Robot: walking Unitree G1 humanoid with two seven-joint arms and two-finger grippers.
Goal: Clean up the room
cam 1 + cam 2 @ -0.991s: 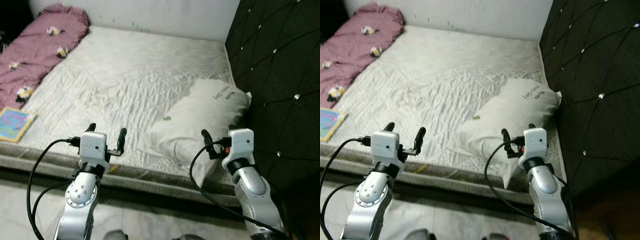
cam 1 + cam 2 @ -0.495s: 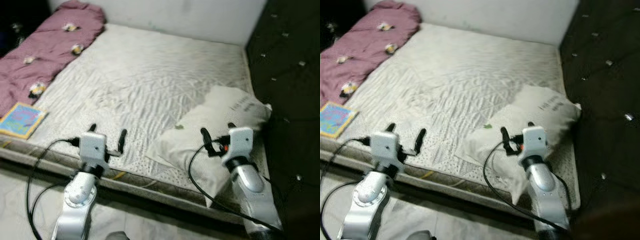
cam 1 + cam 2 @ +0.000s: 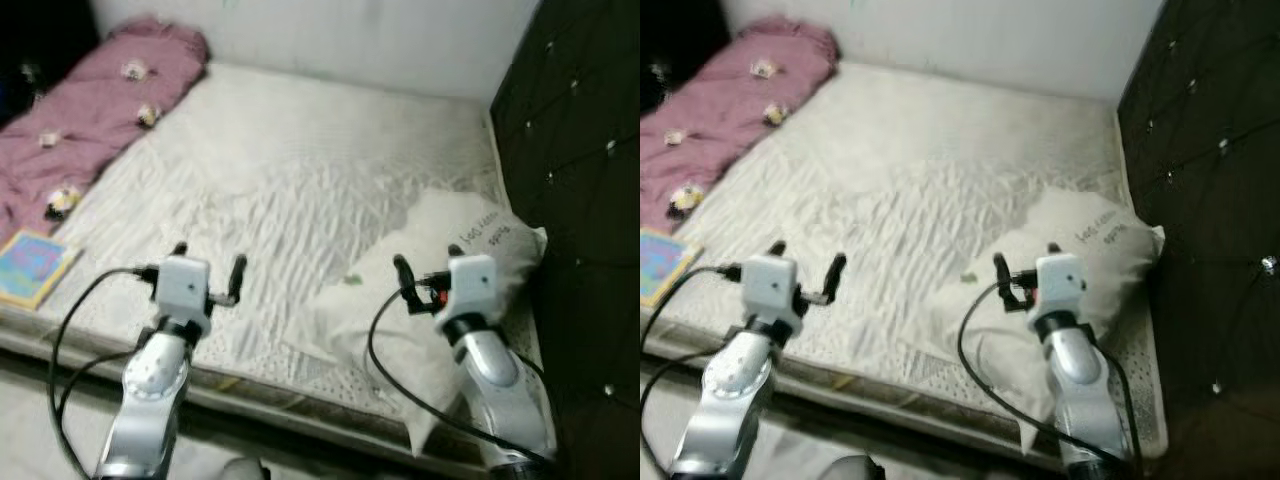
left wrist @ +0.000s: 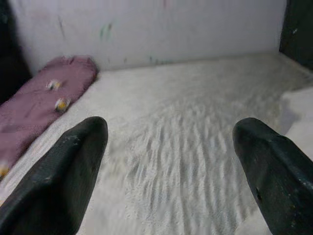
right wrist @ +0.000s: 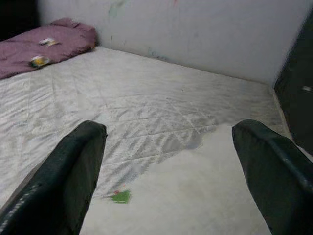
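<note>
A white pillow with dark lettering lies on the right side of the white quilted mattress, close to the headboard. A small green scrap sits on its left edge. My right gripper hovers open over the pillow's near part, holding nothing. My left gripper is open and hangs over the mattress's front edge, also holding nothing. In the left wrist view, bare mattress lies between the left gripper's fingers. The right wrist view looks between the right gripper's fingers at the pillow and mattress.
A maroon blanket with small pale figures lies along the bed's far left. A colourful book rests at the front left edge. A dark tufted headboard rises on the right and a white wall closes the back.
The camera has come closer to the bed and shifted, so both arms now reach over the mattress. Both grippers stay open and hold nothing.
</note>
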